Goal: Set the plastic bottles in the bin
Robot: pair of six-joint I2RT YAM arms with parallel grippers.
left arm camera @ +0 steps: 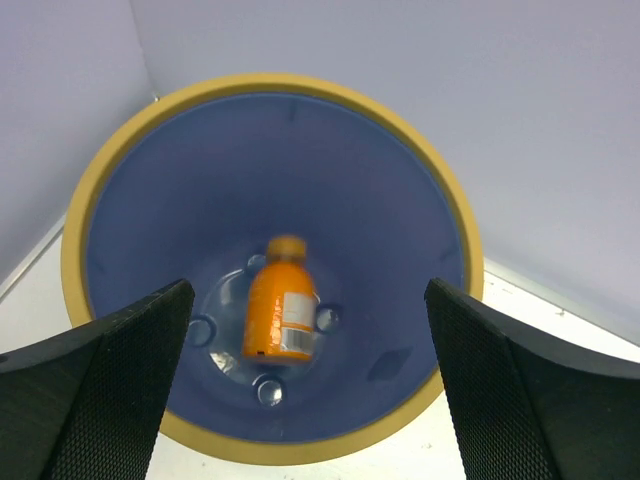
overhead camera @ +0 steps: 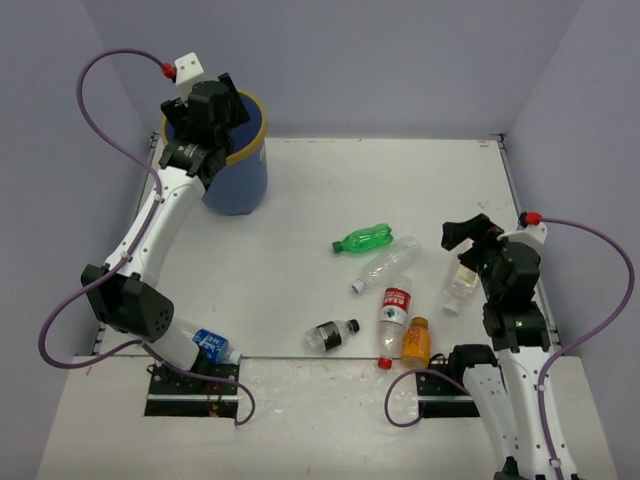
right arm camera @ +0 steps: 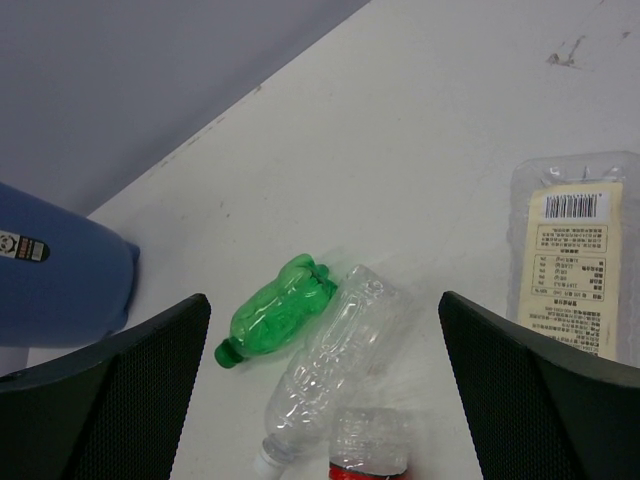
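Left gripper (left arm camera: 308,287) released, fingers spread wide, nothing between them; hangs straight over the mouth of the round blue plastic bin with a yellow rim (overhead camera: 235,180), at the far left of the white tabletop (overhead camera: 300,200). Down on the bin's floor, one stubby orange plastic bottle (left arm camera: 280,310), lying on its side. Right gripper (right arm camera: 322,298) likewise released and empty; hovers over the right half of the tabletop, near a flattened clear bottle with a pale-yellow label (overhead camera: 460,283). Loose on the tabletop around the middle, all on their sides: a green plastic bottle (overhead camera: 362,240) touching a crumpled clear bottle without label (overhead camera: 385,268); nearer the arms, a clear bottle with a red label (overhead camera: 394,312), just beside a second stubby orange bottle (overhead camera: 415,342); left of those, a small clear bottle with a dark label (overhead camera: 330,335). Well apart, against the left arm's base, a clear bottle with a blue label (overhead camera: 210,345).
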